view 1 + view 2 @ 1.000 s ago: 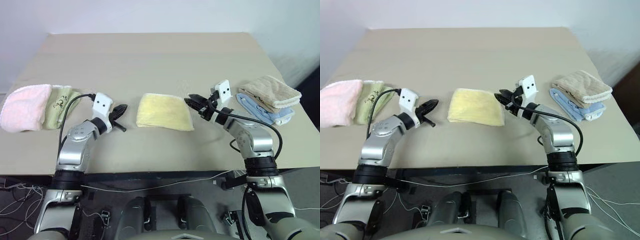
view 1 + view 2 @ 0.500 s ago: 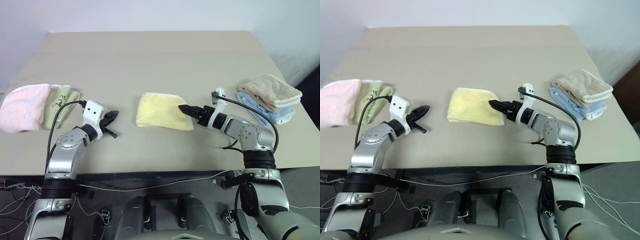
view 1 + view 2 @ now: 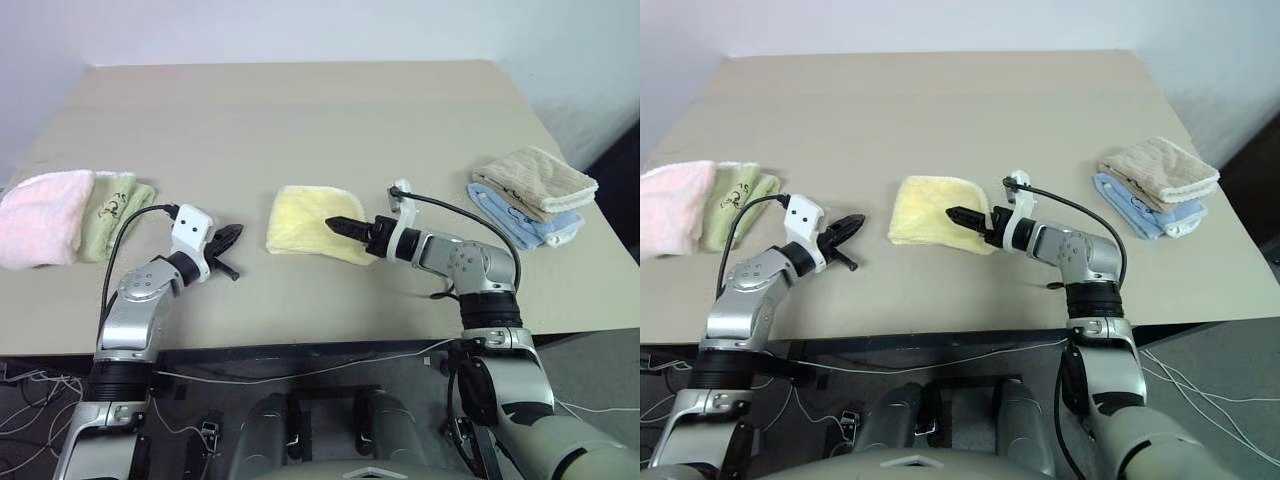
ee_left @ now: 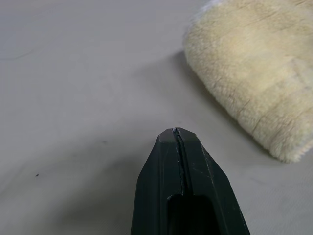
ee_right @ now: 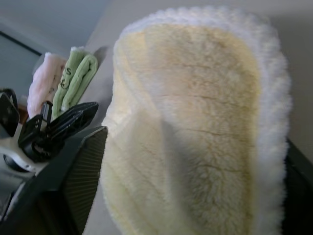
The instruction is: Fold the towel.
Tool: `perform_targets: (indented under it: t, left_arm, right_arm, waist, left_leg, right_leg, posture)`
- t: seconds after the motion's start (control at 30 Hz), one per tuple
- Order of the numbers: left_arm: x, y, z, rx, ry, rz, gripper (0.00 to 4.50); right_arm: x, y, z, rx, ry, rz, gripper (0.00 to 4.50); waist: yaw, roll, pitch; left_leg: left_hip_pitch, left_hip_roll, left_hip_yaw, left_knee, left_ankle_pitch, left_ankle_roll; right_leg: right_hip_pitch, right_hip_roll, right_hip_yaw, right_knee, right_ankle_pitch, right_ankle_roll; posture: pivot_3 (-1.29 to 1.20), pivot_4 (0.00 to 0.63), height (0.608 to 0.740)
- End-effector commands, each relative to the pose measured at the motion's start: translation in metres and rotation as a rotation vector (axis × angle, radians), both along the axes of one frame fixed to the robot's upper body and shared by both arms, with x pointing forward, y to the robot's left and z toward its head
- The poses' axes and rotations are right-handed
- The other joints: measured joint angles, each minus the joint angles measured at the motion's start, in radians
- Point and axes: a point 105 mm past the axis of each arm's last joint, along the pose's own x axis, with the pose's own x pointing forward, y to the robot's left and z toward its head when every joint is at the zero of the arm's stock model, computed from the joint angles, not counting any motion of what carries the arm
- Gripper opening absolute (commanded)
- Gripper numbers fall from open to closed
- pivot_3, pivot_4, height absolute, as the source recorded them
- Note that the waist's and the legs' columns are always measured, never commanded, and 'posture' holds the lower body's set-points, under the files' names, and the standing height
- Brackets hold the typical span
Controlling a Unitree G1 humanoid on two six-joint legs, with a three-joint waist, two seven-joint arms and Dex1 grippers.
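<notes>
**Layout on the table**

The towel (image 3: 310, 222) lies at the centre of the table (image 3: 300, 110). At its 9 o'clock, apart from it, is the left gripper (image 3: 228, 240); at its 3 o'clock the right gripper (image 3: 340, 224) reaches around its edge. Far toward 9 o'clock, 2 folded cloths (image 3: 70, 215) lie side by side. Far toward 3 o'clock, 1 folded towel (image 3: 535, 178) rests on another (image 3: 525, 222).

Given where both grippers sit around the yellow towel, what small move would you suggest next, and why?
Probably close the right gripper on the near right edge of the towel. Its fingers stand apart above and beneath that edge, and the towel lies flat on the table, folded small, with nothing gripping it. The left gripper is shut, off to the towel's left.
</notes>
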Motion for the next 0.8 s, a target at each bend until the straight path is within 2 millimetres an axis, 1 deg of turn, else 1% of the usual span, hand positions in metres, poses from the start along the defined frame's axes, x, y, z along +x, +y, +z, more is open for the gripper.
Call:
perform_targets:
  t: [0.03, 0.17, 0.2, 0.3, 0.33, 0.37, 0.53, 0.63, 0.73, 0.8]
  left_arm:
    - [-0.004, -0.005, 0.01, 0.008, -0.054, -0.021, 0.0]
    - [-0.005, -0.006, 0.01, 0.006, -0.053, -0.021, 0.0]
    - [-0.005, -0.006, 0.01, 0.005, -0.053, -0.022, 0.0]
    - [-0.004, -0.009, 0.01, 0.004, -0.052, -0.028, 0.0]
    - [-0.003, -0.009, 0.01, 0.004, -0.052, -0.03, 0.0]
    - [-0.003, -0.01, 0.01, 0.003, -0.052, -0.032, 0.0]
    - [-0.002, -0.013, 0.01, 0.003, -0.051, -0.041, 0.0]
    - [-0.001, -0.014, 0.009, 0.003, -0.05, -0.043, 0.0]
    - [-0.002, -0.014, 0.009, 0.002, -0.05, -0.045, 0.0]
    - [-0.002, -0.014, 0.009, 0.002, -0.05, -0.045, 0.0]
  right_arm:
    - [0.001, 0.007, 0.004, 0.036, 0.014, 0.016, 3.24]
    - [0.001, 0.006, 0.004, 0.045, 0.015, 0.01, 1.79]
    - [0.001, 0.006, 0.005, 0.05, 0.014, 0.009, 1.5]
    - [0.0, 0.006, 0.008, 0.069, 0.008, 0.009, 0.43]
    - [0.0, 0.006, 0.009, 0.075, 0.006, 0.009, 0.16]
    - [-0.001, 0.006, 0.01, 0.081, 0.005, 0.009, 0.01]
    - [-0.001, 0.004, 0.015, 0.111, -0.009, -0.004, 0.01]
    - [0.003, -0.005, 0.023, 0.133, -0.028, -0.051, 0.01]
    - [0.011, -0.026, 0.045, 0.168, -0.087, -0.133, 0.01]
    - [0.016, -0.044, 0.064, 0.184, -0.145, -0.199, 0.01]
  waist:
    - [-0.002, 0.0, 0.0]
    - [-0.008, 0.0, 0.0]
    - [-0.008, 0.0, 0.0]
    - [-0.01, -0.001, -0.001]
    - [-0.01, -0.001, -0.001]
    - [-0.01, -0.001, -0.001]
    - [-0.01, -0.001, -0.001]
    - [-0.009, -0.001, -0.001]
    - [-0.004, -0.001, -0.001]
    - [-0.001, -0.001, -0.001]
  left_leg:
    - [0.0, 0.0, 0.0, 0.0, 0.0, 0.0]
    - [0.0, 0.0, 0.0, 0.0, 0.0, 0.0]
    - [0.0, 0.0, 0.0, 0.0, 0.0, 0.0]
    - [0.001, 0.0, 0.0, 0.001, 0.0, 0.0]
    - [0.001, 0.0, 0.0, 0.001, 0.0, 0.0]
    - [0.001, 0.0, 0.0, 0.001, 0.0, 0.0]
    - [0.001, 0.0, 0.0, 0.001, 0.0, 0.0]
    - [0.001, 0.0, 0.0, 0.001, 0.0, 0.0]
    - [0.0, 0.0, 0.0, 0.001, 0.0, 0.0]
    - [0.0, 0.0, 0.0, 0.001, 0.0, 0.0]
  right_leg:
    - [0.0, 0.0, 0.0, 0.0, 0.0, 0.0]
    - [0.0, 0.0, 0.0, 0.0, 0.0, 0.0]
    - [0.0, 0.0, 0.0, 0.0, 0.0, 0.0]
    - [0.001, 0.0, 0.0, 0.0, 0.0, 0.0]
    - [0.002, 0.0, 0.0, 0.0, 0.0, 0.0]
    - [0.002, 0.0, 0.0, 0.0, 0.0, 0.0]
    - [0.002, 0.0, 0.0, 0.0, 0.0, 0.0]
    - [0.002, 0.0, 0.0, 0.0, 0.0, 0.0]
    - [0.002, 0.0, 0.0, 0.0, 0.0, 0.0]
    - [0.002, 0.0, 0.0, 0.0, 0.0, 0.0]
  posture:
    - [0.0, 0.15, 0.74]
    - [0.0, 0.15, 0.74]
    - [0.0, 0.15, 0.74]
    - [0.0, 0.15, 0.74]
    - [0.0, 0.15, 0.74]
    - [0.0, 0.15, 0.74]
    - [0.0, 0.15, 0.74]
    - [0.0, 0.15, 0.74]
    - [0.0, 0.15, 0.74]
    - [0.0, 0.15, 0.74]
